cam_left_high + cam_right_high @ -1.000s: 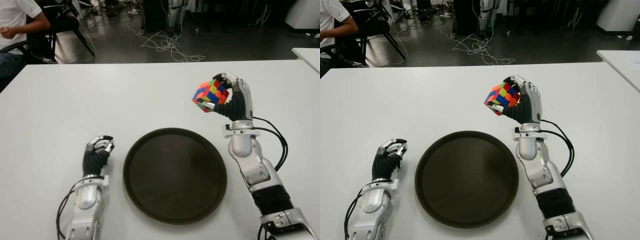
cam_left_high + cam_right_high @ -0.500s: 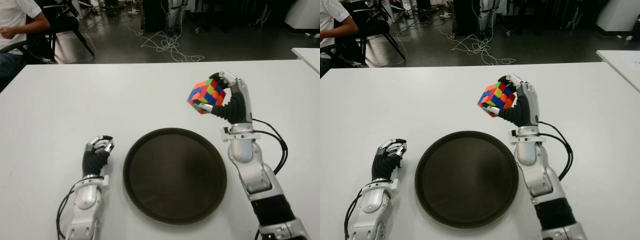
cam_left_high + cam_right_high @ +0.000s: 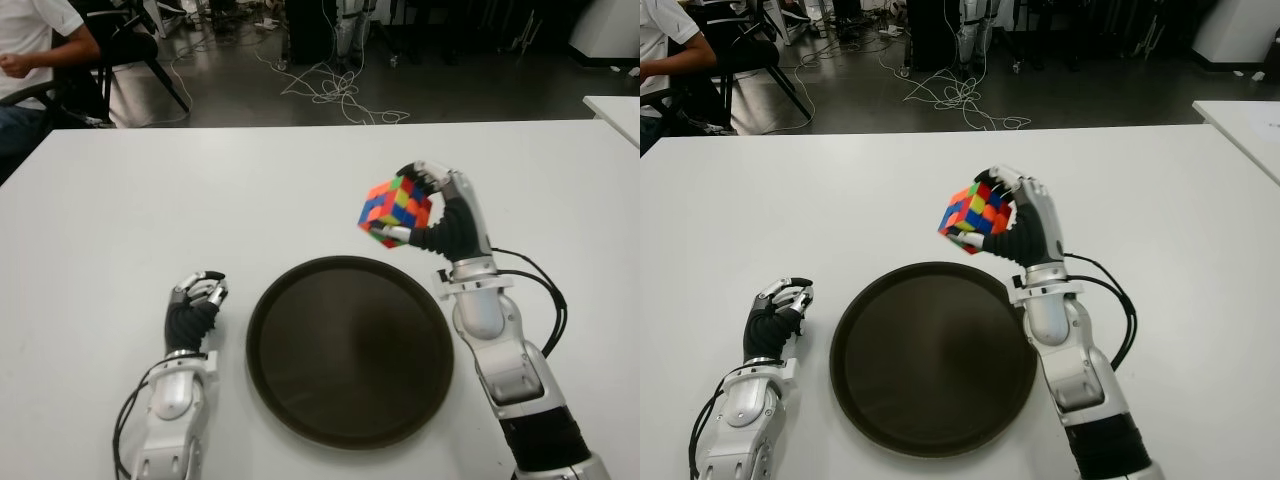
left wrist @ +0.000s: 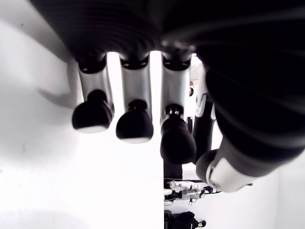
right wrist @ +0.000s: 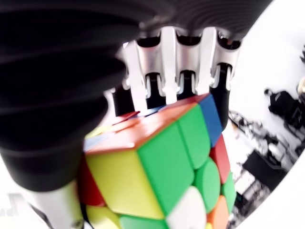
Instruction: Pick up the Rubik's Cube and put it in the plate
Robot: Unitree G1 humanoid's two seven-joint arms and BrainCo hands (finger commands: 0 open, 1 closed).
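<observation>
My right hand (image 3: pixel 432 208) is shut on the multicoloured Rubik's Cube (image 3: pixel 396 210) and holds it in the air, tilted, above the far right rim of the round dark plate (image 3: pixel 350 350). In the right wrist view the cube (image 5: pixel 167 167) fills the palm with the fingers (image 5: pixel 181 71) wrapped over it. The plate lies flat on the white table (image 3: pixel 200 190) near the front edge. My left hand (image 3: pixel 193 303) shows to the left of the plate with its fingers curled, holding nothing.
A person (image 3: pixel 35 50) sits on a chair beyond the table's far left corner. Cables (image 3: pixel 330 90) lie on the dark floor behind the table. Another white table's corner (image 3: pixel 615 110) shows at the far right.
My right hand has carried the cube leftward and slightly toward me, from beside the plate's right side to over its far right rim. The left hand has not moved.
</observation>
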